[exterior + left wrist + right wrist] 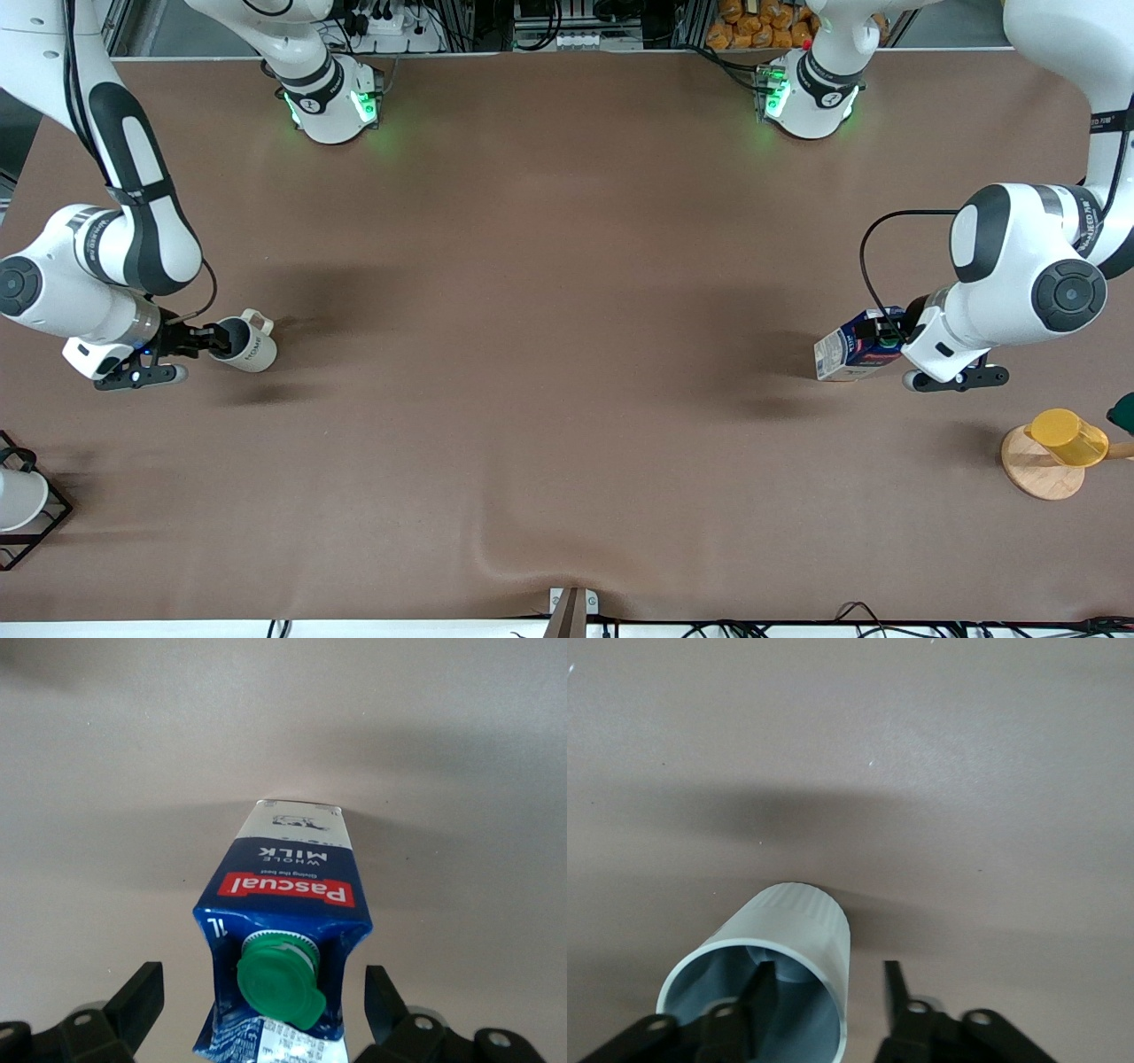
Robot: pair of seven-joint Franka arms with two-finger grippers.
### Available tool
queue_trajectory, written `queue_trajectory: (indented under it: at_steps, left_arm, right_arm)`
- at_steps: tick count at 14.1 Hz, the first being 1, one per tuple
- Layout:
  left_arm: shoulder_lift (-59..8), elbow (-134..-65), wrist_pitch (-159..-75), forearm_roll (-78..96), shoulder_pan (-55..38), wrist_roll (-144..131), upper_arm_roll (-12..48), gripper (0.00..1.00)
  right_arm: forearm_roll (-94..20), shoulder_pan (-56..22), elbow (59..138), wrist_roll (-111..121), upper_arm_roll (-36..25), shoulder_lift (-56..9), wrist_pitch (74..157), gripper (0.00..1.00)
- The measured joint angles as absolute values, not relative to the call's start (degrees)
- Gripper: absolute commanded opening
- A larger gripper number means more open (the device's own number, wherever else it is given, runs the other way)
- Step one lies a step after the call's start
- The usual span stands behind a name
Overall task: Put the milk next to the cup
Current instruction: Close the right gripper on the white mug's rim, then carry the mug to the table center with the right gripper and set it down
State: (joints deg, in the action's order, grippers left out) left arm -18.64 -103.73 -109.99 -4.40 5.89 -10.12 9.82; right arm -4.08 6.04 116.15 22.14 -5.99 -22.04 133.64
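The milk (852,347) stands upright on the table toward the left arm's end, its green cap (279,979) facing my left gripper. My left gripper (893,340) is open, with one finger on each side of the carton's gable top (263,985) and a gap on both sides. The cup (246,344) stands upright toward the right arm's end, with its mouth facing my right gripper (205,341). That gripper (830,974) is open, one finger inside the cup (793,926) and one outside its wall.
A yellow cup on a wooden disc (1045,470) stands near the left arm's end, nearer the front camera than the milk. A white cup in a black wire rack (44,523) sits at the right arm's end. The brown cloth (567,354) has a wrinkle near the front edge.
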Motion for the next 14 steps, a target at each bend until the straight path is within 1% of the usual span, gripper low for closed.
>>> queue_trajectory:
  at_steps: [1, 3, 5, 6, 8, 11, 13, 14]
  left_arm:
    - [-18.7, -103.7, -110.1, -4.4, 5.9, -10.1, 9.8, 0.93]
    - [-18.8, -103.7, -110.3, -4.4, 5.9, -10.1, 9.8, 0.87]
    - [-19.0, -103.7, -110.8, -4.4, 5.9, -10.1, 9.8, 0.83]
    - [-19.2, -103.7, -111.1, -4.4, 5.9, -10.1, 9.8, 0.82]
    - [-19.6, -103.7, -111.5, -4.4, 5.9, -10.1, 9.8, 0.79]
    - [-19.7, -103.6, -111.6, -4.4, 5.9, -10.1, 9.8, 0.68]
    - [-19.7, -103.6, -111.6, -4.4, 5.7, -10.1, 9.9, 0.57]
    - [-19.7, -103.5, -111.6, -4.4, 5.6, -10.1, 10.0, 0.5]
  right_arm:
    - [-4.3, 6.0, 116.2, 22.1, -5.9, -22.2, 133.6, 0.0]
    - [-4.4, 6.0, 116.1, 22.2, -5.9, -22.3, 133.6, 0.0]
    - [-4.7, 6.0, 115.4, 22.2, -5.7, -22.3, 131.9, 0.0]
    - [-5.7, 5.7, 114.2, 21.6, -5.5, -22.3, 129.0, 0.0]
    - [-7.8, 4.2, 110.5, 17.5, -5.2, -21.9, 121.3, 0.0]
    - [-8.2, -0.9, 106.6, 7.0, -4.8, -20.1, 114.7, 0.0]
    - [-8.4, -5.7, 104.9, -3.0, -4.6, -19.2, 112.3, 0.0]
    - [-8.6, -8.5, 103.9, -8.4, -4.5, -19.1, 111.7, 0.0]
